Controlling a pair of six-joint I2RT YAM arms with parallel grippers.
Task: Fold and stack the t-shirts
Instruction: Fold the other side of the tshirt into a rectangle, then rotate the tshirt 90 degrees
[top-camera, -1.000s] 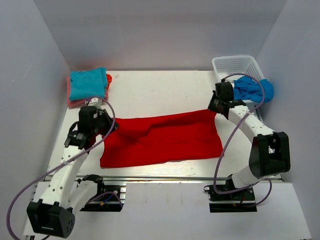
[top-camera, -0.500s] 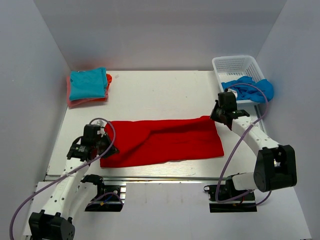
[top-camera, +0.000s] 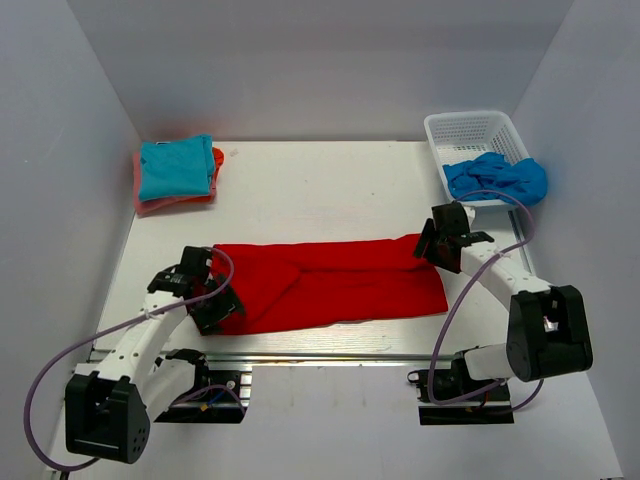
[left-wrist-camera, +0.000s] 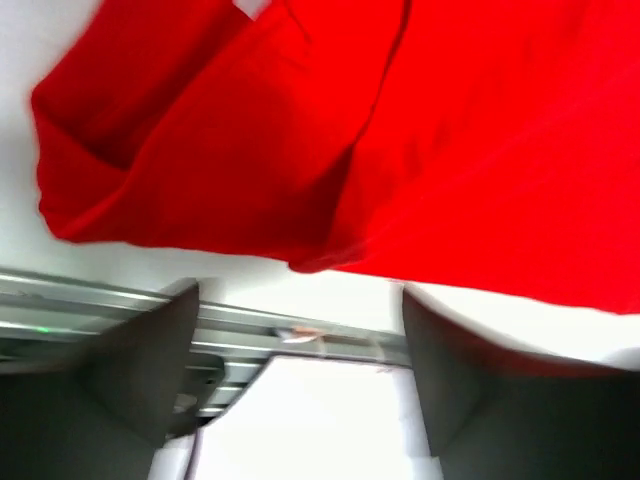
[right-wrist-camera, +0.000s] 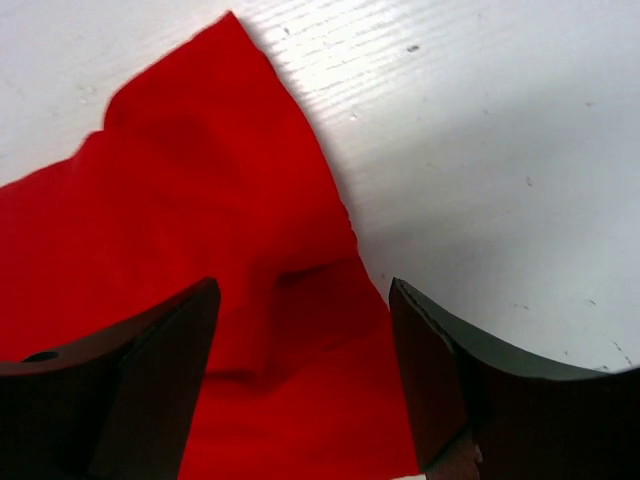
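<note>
From above and behind the arm bases (top-camera: 205, 385), we are looking steeply down on the whole desk (top-camera: 330, 185). At the left wrist we are sitting very close over the red t-shirt (left-wrist-camera: 420, 130), facing its near left corner and the desk's metal rail (left-wrist-camera: 90, 295), with the left fingers (left-wrist-camera: 130, 370) framing the bottom. At the right wrist we are hovering equally near, the right fingers (right-wrist-camera: 120, 400) framing the shirt's far right corner and bare desk. All three views are sharing that shirt.
</note>
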